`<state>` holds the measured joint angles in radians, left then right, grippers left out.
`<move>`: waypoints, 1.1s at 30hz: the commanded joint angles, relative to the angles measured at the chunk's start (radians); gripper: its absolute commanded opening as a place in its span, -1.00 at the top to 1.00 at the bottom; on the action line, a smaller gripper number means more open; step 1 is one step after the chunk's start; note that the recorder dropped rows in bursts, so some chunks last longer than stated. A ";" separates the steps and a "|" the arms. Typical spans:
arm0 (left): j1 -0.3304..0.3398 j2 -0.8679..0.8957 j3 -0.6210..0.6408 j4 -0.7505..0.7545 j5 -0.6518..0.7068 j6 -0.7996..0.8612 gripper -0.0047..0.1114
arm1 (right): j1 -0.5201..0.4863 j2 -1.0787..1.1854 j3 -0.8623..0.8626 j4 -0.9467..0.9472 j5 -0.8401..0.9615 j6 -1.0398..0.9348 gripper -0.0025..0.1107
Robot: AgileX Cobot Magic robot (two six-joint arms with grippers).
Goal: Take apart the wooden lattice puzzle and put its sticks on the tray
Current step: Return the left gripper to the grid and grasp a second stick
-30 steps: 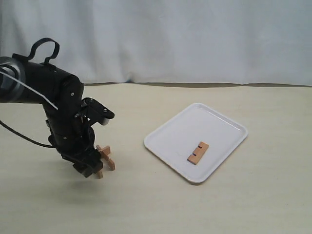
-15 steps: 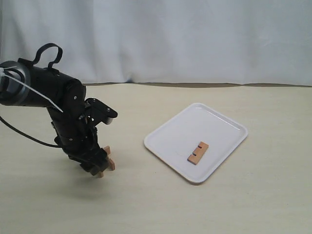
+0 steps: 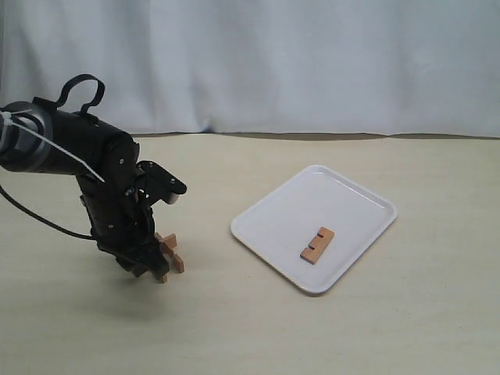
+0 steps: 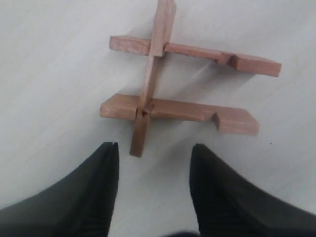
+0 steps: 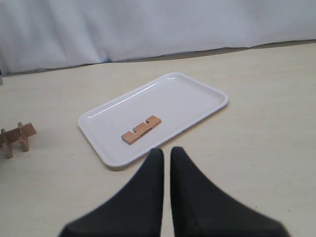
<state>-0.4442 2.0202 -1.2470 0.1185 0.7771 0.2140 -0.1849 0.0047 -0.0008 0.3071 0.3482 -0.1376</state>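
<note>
The left end effector (image 4: 154, 146) is hanging low over the counter (image 3: 273, 328) with its two black fingers (image 4: 94, 197) spread wide apart and gripping nothing. Just ahead of its fingertips, the wooden lattice puzzle (image 4: 148, 106) is resting on the counter. It is showing only three sticks joined: two parallel bars (image 4: 197, 111) standing on edge and one crossing stick (image 4: 163, 24) standing on edge in their notches. The near end of that crossing stick is reaching just into the gap between the fingertips, closer to one finger, without touching either. The free notch in each parallel bar is standing empty.

The right end effector (image 5: 167, 150) is pointing toward the white tray (image 5: 182, 98), its fingers drawn almost together with only a thin slit between them and nothing held. The tray is lying flat on the counter a little ahead of it. A single notched stick (image 5: 141, 130) is lying flat on the near part of the tray, just ahead of the right fingertips. The tray and the puzzle are sitting well apart.
</note>
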 commanded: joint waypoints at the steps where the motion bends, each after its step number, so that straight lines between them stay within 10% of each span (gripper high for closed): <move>1: 0.001 -0.002 0.002 0.001 -0.027 -0.002 0.18 | 0.001 -0.005 0.001 -0.009 -0.004 0.002 0.88; 30: 0.001 0.027 0.002 0.000 -0.046 -0.002 0.19 | 0.001 -0.005 0.001 -0.009 -0.004 0.002 0.88; 33: 0.001 0.027 0.002 0.015 -0.060 -0.002 0.53 | 0.001 -0.005 0.001 -0.009 -0.004 0.002 0.88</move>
<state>-0.4442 2.0462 -1.2470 0.1185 0.7373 0.2140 -0.1849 0.0047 -0.0008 0.3071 0.3482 -0.1376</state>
